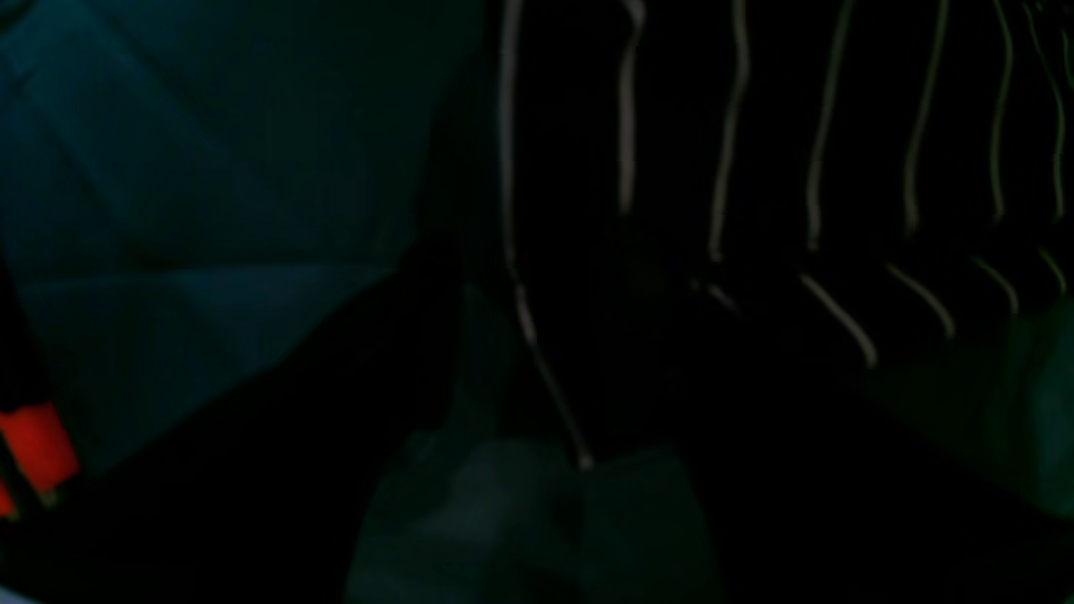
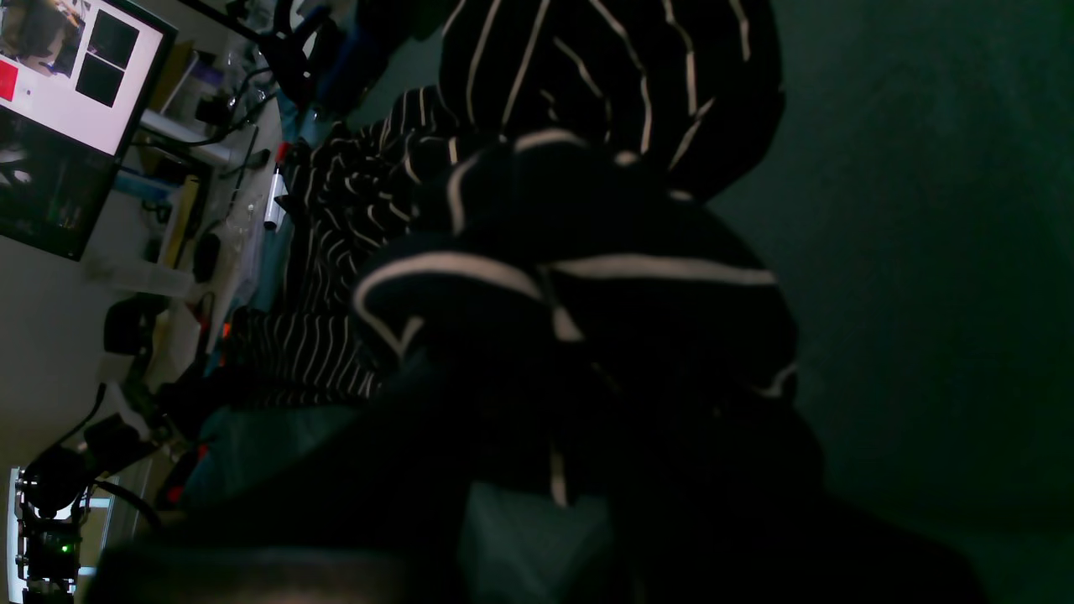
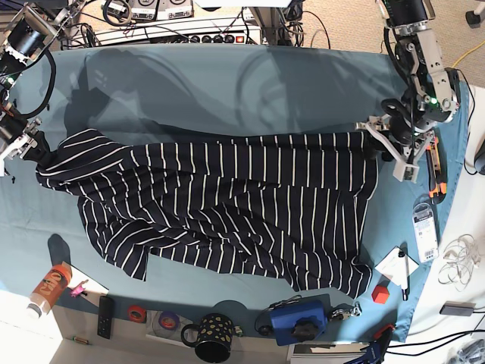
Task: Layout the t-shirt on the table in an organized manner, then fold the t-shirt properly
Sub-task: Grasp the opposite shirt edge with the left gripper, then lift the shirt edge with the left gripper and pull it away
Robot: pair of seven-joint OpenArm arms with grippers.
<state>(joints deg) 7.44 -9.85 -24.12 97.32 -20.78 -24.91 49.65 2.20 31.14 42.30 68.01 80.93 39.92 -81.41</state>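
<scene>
The t-shirt point(image 3: 227, 205), dark with thin white stripes, lies stretched sideways across the teal table point(image 3: 227, 91), its lower part rumpled. At the left edge of the base view my right gripper point(image 3: 34, 148) is shut on a bunched end of the shirt; the right wrist view shows that fabric point(image 2: 587, 252) piled over the fingers and hiding them. At the shirt's upper right corner my left gripper point(image 3: 385, 144) stands open. In the dim left wrist view, striped cloth point(image 1: 755, 126) lies beside bare table point(image 1: 168, 210), and a shirt edge runs down between the two black fingertips point(image 1: 478, 503).
Along the near edge stand a spotted mug point(image 3: 212, 337), a blue device point(image 3: 299, 322), tape rolls point(image 3: 136, 312), a remote point(image 3: 106, 316) and an orange can point(image 3: 49, 284). On the right lie an orange-handled tool point(image 3: 436, 171), a white packet point(image 3: 424, 220), a notepad point(image 3: 400, 267) and a red cube point(image 3: 380, 293).
</scene>
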